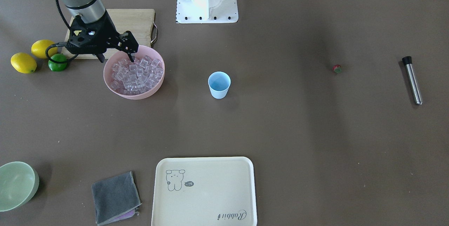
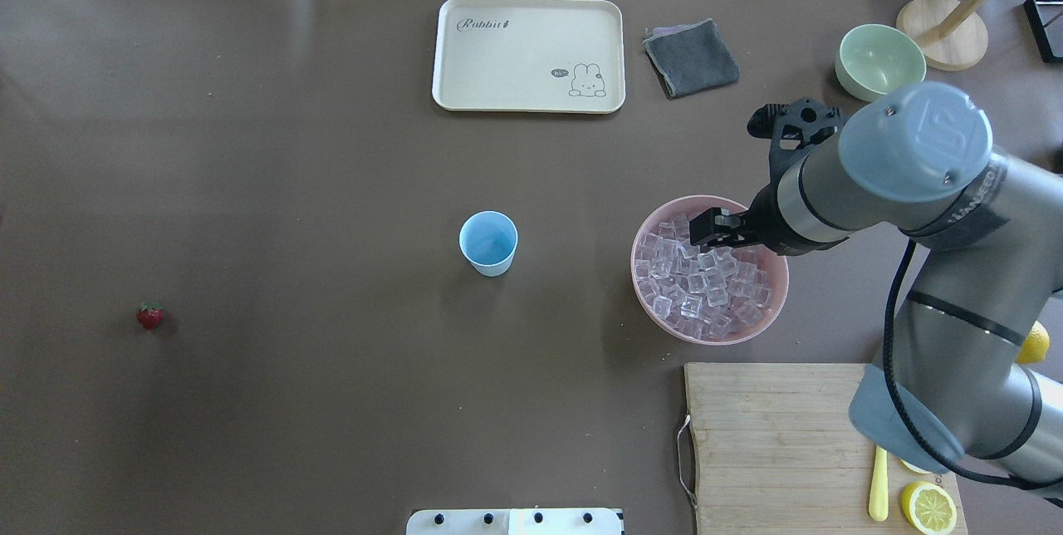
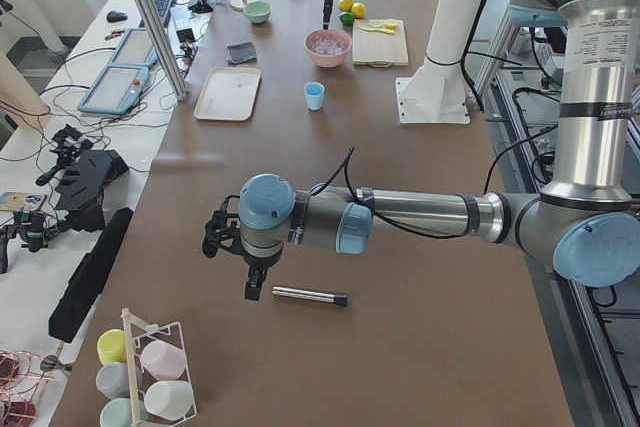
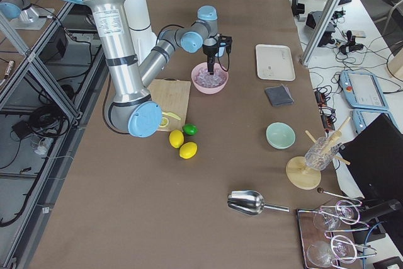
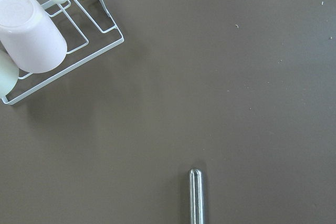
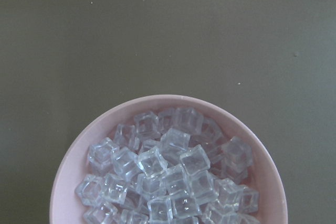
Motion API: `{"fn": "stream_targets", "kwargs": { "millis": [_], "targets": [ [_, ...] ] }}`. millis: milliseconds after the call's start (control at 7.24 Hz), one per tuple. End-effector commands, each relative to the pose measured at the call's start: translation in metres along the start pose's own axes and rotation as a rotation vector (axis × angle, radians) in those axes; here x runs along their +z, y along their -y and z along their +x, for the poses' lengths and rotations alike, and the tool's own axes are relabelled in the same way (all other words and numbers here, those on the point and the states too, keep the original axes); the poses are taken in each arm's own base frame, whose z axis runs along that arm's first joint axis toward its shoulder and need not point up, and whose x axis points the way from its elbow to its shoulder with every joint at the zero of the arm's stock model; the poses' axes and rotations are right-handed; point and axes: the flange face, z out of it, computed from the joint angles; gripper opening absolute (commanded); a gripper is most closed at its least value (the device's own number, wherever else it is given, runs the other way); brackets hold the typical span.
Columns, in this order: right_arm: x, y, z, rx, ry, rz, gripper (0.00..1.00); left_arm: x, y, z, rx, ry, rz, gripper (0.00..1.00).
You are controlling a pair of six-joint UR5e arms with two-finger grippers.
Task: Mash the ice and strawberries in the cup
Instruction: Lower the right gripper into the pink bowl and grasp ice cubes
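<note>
Brown tabletop (image 1: 280,131) is carrying a pink bowl (image 1: 140,96) heaped with ice (image 1: 135,75); the right gripper (image 1: 132,57) is hanging over it. The cup (image 1: 219,85) is standing empty mid-table, strawberry (image 1: 337,68) well apart. The left gripper (image 3: 255,292) is hovering near a metal rod (image 3: 310,296); both grippers are open and empty.

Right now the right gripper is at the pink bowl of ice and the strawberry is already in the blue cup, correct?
Not quite. The right gripper is at the pink bowl of ice, but the strawberry is not in the blue cup: it lies on the bare table, well apart. The overhead view shows the cup empty.
</note>
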Motion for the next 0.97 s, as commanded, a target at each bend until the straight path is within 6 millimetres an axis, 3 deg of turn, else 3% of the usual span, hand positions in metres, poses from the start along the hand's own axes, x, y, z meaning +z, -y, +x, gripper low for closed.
{"fn": "stream_targets", "kwargs": {
  "millis": [0, 138, 414, 552, 829],
  "targets": [
    [0.023, -0.023, -0.012, -0.009, -0.042, 0.005, 0.95, 0.000, -0.002, -0.004, -0.008, 0.001, -0.001, 0.99],
    [0.037, -0.029, -0.022, 0.001, -0.051, -0.014, 0.94, 0.000, -0.002, -0.004, -0.008, 0.001, -0.001, 0.99],
    [0.046, -0.051, -0.037, -0.006, -0.049, -0.045, 0.89, -0.003, -0.003, -0.006, -0.013, 0.003, 0.004, 0.99],
    [0.056, -0.052, -0.044, -0.012, -0.064, -0.044, 0.89, -0.001, -0.004, -0.008, -0.016, 0.002, 0.001, 0.99],
    [0.062, -0.046, -0.037, -0.016, -0.083, -0.041, 0.89, -0.001, -0.004, -0.009, -0.020, 0.003, 0.001, 0.99]
  ]
}}
